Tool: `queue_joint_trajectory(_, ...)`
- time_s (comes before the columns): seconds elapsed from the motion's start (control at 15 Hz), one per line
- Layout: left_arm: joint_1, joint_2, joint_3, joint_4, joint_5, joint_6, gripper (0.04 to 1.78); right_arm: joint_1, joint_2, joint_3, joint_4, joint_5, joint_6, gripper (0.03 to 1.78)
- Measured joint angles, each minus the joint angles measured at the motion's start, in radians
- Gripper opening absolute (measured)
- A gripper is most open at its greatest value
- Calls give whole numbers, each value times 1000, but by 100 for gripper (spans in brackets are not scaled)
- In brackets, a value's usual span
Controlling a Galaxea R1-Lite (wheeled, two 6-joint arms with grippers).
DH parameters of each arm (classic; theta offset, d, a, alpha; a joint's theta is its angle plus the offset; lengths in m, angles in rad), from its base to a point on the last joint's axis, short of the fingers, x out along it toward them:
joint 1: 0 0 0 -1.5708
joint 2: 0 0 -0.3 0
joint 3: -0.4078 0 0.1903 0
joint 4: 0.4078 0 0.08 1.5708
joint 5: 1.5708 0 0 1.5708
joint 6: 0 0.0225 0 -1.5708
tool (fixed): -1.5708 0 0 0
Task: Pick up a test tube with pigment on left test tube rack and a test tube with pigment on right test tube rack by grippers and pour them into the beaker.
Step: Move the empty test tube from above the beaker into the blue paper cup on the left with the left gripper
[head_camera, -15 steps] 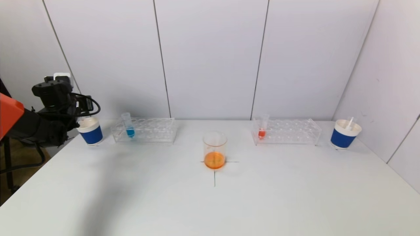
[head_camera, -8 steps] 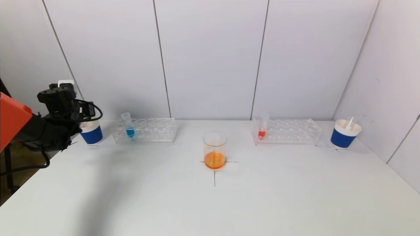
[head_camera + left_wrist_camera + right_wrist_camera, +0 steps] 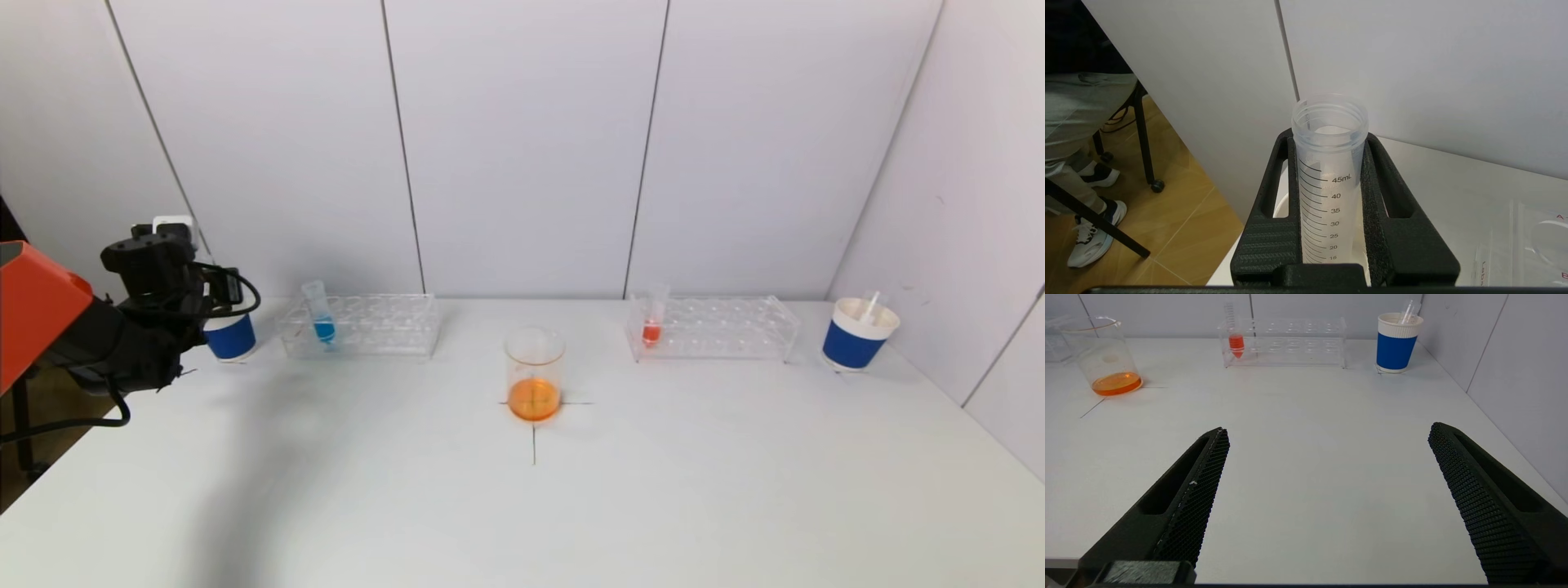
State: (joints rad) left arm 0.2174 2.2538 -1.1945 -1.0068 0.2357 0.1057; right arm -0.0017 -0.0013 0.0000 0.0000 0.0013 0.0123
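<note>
The left gripper (image 3: 1329, 212) is clamped on an empty clear tube (image 3: 1329, 171), held upright over the left blue cup (image 3: 231, 336) at the worktop's (image 3: 522, 506) far left edge; in the head view the arm hides part of that cup. The tube's open mouth faces up and its printed scale runs down between the gripper's fingers (image 3: 1384, 212). Just beside that cup stands the left rack (image 3: 359, 325), with a tube of blue pigment (image 3: 318, 312) leaning in one of its end holes nearest the cup. The beaker (image 3: 535, 373) stands at mid-worktop on a drawn cross, holding orange liquid at the bottom. Right of it is the right rack (image 3: 713, 327), a tube of red pigment (image 3: 653, 314) upright in the end nearest the beaker. The right blue cup (image 3: 857, 333) stands beyond that rack, something pale sticking out of it. The right gripper (image 3: 1327, 498) hangs well above the near worktop, spread wide and holding nothing, well apart from everything.
</note>
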Motion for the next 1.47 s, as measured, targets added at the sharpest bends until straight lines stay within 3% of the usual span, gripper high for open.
queue_joint_trajectory(1.07, 14, 7, 15, -16, -1, -1, 46, 0, 0, 0, 0, 0, 0, 177)
queue_joint_trajectory(1.27, 13, 7, 16, -16, -5, 1, 64, 0, 0, 0, 0, 0, 0, 177)
queue_joint_trajectory(1.47, 14, 7, 16, -17, -6, 0, 108, 0, 0, 0, 0, 0, 0, 177)
